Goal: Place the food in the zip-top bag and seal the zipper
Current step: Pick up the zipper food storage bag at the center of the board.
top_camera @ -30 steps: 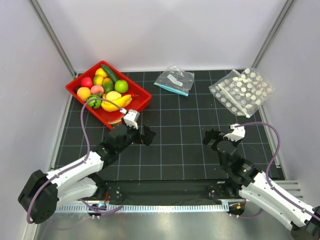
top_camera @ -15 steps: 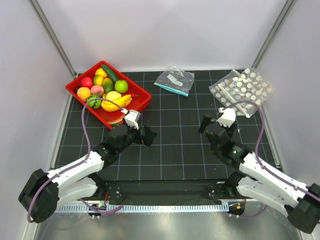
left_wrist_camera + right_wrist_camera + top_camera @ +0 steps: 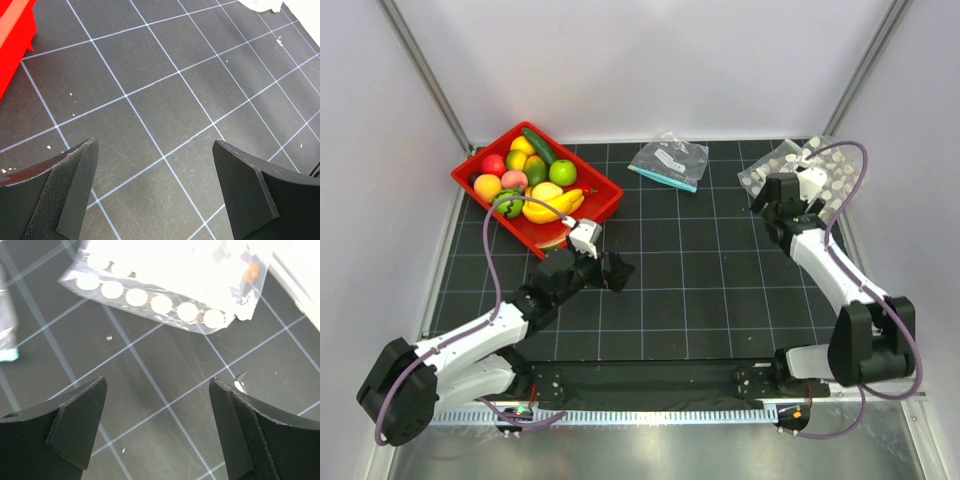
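We see the food (image 3: 532,182) piled in a red tray (image 3: 478,200) at the far left of the bench (image 3: 700,285): a banana (image 3: 556,205), a cucumber (image 3: 538,146), a lime (image 3: 562,172) and other round pieces in red, orange and yellow. None of it is in the dotted bag (image 3: 842,180), which lies flat at the far right corner, well apart from the tray. Between the two, near the back edge, lies a clear bag (image 3: 670,160) with a teal strip.

The left end effector (image 3: 600,272) hangs low over the bench just beside the near corner of the tray. Its wrist view shows the left end effector (image 3: 160,195) spread wide, with only the black gridded surface between the pads and the tray (image 3: 15,40) at the upper left of that view.

The right arm reaches out to the far right, and the right end effector (image 3: 777,198) sits at the near left edge of the dotted bag. In its wrist view the right end effector (image 3: 157,425) is spread too, gripping nothing. The dotted bag (image 3: 165,275) lies just ahead of the fingertips, not between them, and the clear bag (image 3: 6,320) shows at the left edge. We cannot pick out the zipper strip, nor tell whether it is sealed.
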### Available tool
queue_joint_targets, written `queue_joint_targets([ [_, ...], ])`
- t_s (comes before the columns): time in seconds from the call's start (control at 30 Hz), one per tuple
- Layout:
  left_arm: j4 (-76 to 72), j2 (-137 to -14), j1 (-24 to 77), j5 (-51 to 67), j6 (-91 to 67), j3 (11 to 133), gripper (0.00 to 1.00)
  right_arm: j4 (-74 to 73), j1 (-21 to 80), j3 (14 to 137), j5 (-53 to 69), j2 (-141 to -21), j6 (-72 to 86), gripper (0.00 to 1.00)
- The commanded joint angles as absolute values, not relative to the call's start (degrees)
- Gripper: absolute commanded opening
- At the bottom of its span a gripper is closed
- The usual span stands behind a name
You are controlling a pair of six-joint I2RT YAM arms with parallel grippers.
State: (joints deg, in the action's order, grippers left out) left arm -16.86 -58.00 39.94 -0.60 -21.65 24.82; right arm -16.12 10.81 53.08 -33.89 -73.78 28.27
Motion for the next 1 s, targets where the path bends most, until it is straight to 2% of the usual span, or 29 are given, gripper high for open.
queue_joint_targets([
  [0.0,-20.39,-57.83,39.82,1.49,-21.18,25.22,1.00,-15.29,5.99,57.47,-24.88,-78.56,31.72,0.90],
  [0.3,-20.65,-58.62,39.90,2.81,-22.15,25.75,1.00,-9.94,-4.56,63.81,-16.36,-94.03,40.58,0.91],
  [0.5,-20.83,-58.62,39.90,3.69,-22.67,25.84,1.00,-8.62,-5.36,66.97,-20.12,-99.57,49.55,0.95],
  [0.97,-21.18,-59.32,39.90,4.57,-22.85,25.93,1.00,-3.87,-8.09,67.94,-23.90,-106.87,67.40,0.93],
])
